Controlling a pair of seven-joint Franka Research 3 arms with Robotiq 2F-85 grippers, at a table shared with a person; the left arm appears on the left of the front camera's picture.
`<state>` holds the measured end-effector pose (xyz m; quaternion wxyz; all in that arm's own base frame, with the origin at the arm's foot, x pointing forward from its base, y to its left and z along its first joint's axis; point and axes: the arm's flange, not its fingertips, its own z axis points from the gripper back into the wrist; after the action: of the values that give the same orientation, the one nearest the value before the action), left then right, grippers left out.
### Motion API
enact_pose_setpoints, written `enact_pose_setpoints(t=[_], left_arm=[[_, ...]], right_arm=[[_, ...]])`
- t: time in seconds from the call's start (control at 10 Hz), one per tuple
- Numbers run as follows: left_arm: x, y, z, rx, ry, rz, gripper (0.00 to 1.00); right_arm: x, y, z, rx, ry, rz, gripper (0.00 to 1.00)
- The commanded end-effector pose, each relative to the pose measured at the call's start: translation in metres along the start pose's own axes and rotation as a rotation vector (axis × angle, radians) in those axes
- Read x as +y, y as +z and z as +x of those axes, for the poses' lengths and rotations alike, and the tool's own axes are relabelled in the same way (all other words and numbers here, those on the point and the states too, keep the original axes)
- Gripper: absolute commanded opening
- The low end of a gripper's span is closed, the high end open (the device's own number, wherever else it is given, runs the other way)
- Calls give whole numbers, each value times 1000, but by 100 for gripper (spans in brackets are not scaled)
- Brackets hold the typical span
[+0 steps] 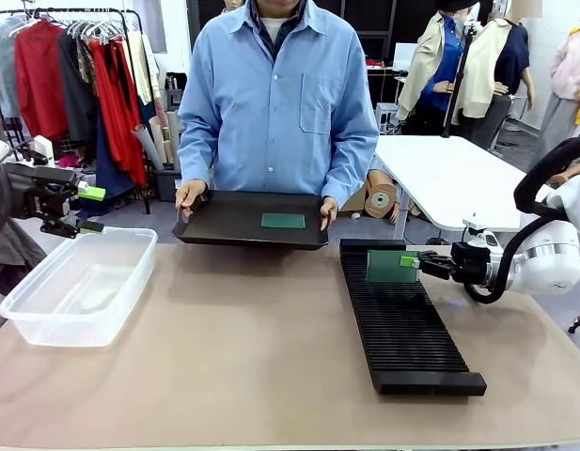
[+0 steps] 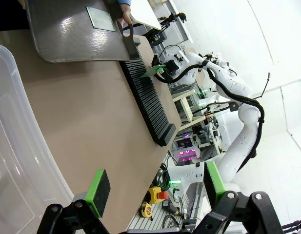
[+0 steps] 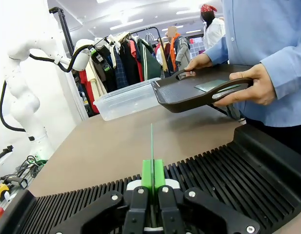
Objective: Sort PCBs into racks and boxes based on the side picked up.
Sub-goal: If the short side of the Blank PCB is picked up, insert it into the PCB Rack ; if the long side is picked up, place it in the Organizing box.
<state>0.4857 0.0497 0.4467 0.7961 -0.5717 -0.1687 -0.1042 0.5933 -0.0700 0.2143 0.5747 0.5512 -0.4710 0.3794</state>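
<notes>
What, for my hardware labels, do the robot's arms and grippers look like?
The left arm and right arm are white with rounded joints; a thick black cable loops over the right. The left gripper and right gripper are black, with bright green pads.

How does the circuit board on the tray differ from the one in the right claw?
The tray PCB lies flat and loose on the black tray; the clamped PCB stands on edge at the rack, pinched by the right claw. Both are green rectangles.
</notes>
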Motion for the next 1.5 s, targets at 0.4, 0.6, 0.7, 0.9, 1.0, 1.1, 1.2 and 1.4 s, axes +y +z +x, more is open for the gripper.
enact_pose_setpoints(t=[0.4,0.6,0.7,0.9,1.0,1.1,1.2,1.4], left_arm=[[-2,0,1,-6,12,2,100],[-2,0,1,-6,12,2,100],[-2,0,1,-6,12,2,100],[-2,0,1,-6,12,2,100],[-2,0,1,-6,12,2,100],[-2,0,1,-6,12,2,100],[-2,0,1,-6,12,2,100],[-2,0,1,-6,12,2,100]], right_arm=[[-2,2,-2,-6,21,-39,0],[-5,3,-7,-13,15,-41,0],[-9,3,-8,-19,15,-43,0],[-12,-1,-11,-14,13,-35,0],[-15,-3,-11,-8,13,-31,0],[-18,-5,-13,-3,9,-29,0],[-20,-6,-14,8,2,-27,0],[-23,-7,-17,22,-4,-28,0]])
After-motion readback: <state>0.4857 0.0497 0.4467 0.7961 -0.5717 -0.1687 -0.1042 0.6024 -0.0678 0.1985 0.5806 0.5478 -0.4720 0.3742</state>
